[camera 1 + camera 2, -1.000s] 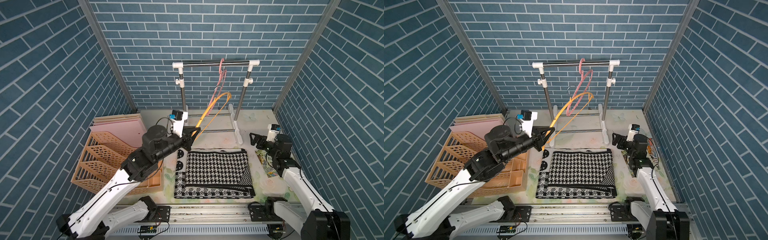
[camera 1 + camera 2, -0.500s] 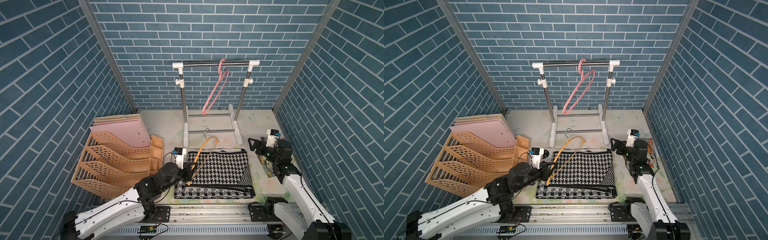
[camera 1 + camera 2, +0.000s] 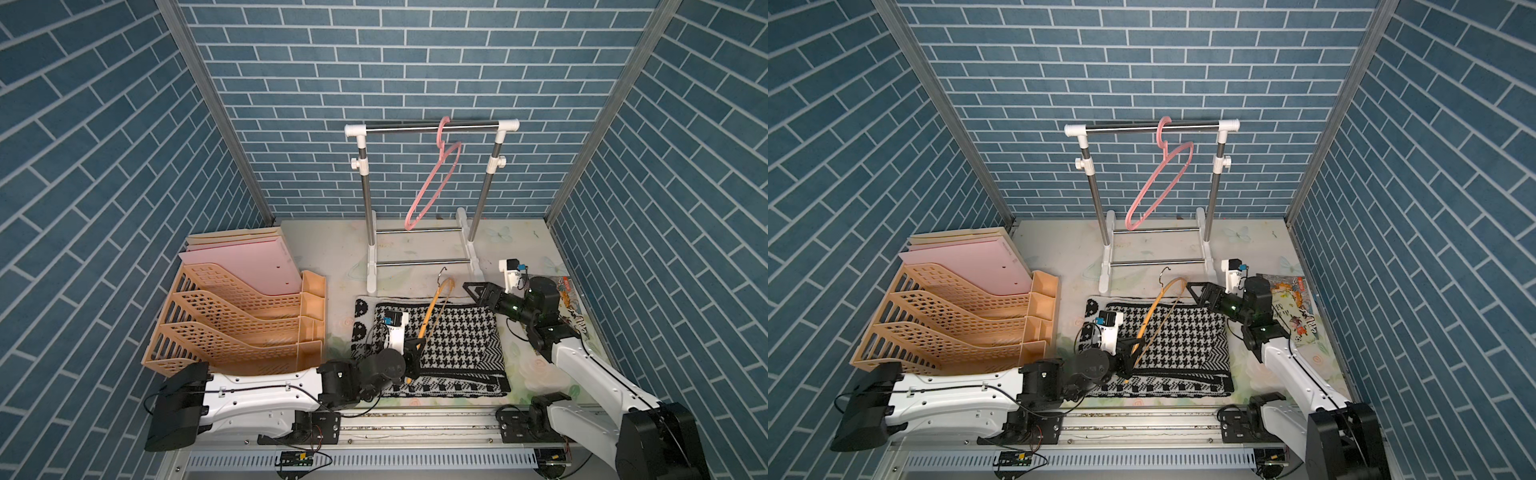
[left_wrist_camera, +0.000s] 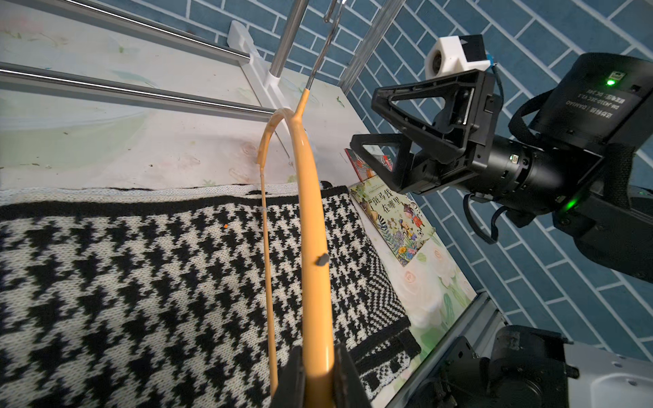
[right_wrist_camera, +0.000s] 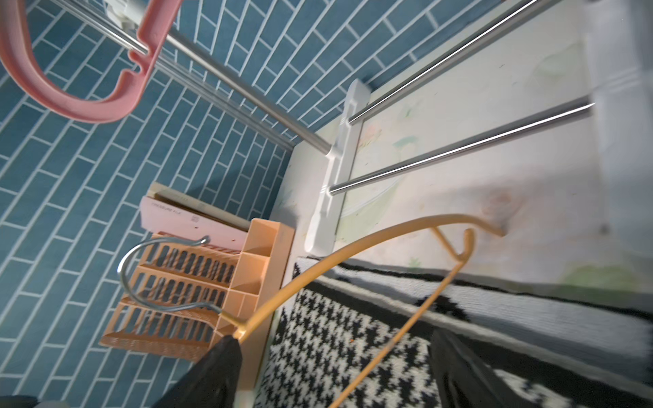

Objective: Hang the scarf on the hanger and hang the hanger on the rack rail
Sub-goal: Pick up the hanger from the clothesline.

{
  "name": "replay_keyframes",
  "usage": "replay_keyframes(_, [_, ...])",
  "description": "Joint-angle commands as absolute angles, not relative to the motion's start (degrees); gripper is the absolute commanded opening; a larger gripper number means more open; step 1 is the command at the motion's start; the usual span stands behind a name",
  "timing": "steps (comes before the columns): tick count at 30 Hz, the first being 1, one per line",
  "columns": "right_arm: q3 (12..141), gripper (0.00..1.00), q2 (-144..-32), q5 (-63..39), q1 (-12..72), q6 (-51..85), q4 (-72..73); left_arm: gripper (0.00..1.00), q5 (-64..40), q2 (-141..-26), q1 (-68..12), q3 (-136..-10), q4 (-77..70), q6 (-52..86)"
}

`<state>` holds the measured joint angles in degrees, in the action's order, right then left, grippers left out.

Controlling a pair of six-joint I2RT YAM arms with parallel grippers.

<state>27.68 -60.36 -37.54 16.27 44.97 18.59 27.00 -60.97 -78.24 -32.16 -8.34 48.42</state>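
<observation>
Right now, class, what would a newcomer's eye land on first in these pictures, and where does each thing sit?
The black-and-white houndstooth scarf lying flat at the front middle of the table draws the eye first. Just above it, the left gripper clamps one end of an orange hanger, with the right gripper open beside the hanger's other end. A pink hanger hangs from the rack's top rail at the back.

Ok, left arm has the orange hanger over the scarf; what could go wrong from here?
The left gripper pinches only one end of the orange hanger, so it may pivot or slip under load. The open right gripper sits close to the hanger's top and could knock it. The scarf lies flat, hard to pinch.
</observation>
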Motion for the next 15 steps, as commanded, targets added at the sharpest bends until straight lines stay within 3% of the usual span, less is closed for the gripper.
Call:
replay_keyframes(1, [28.41,0.85,-60.58,-39.73,19.93,50.86,21.61,0.00,30.79,-63.65,-79.55,-33.94,-11.24,49.98])
replay_keyframes(8, [29.01,0.81,-56.44,-38.74,24.62,51.12,16.74,0.00,31.34,-70.46,-82.13,-36.32,-12.51,50.59])
replay_keyframes(15, [32.71,0.68,-57.60,-33.97,27.60,49.85,3.28,0.00,31.82,-76.35,-84.05,-39.49,-12.34,49.71])
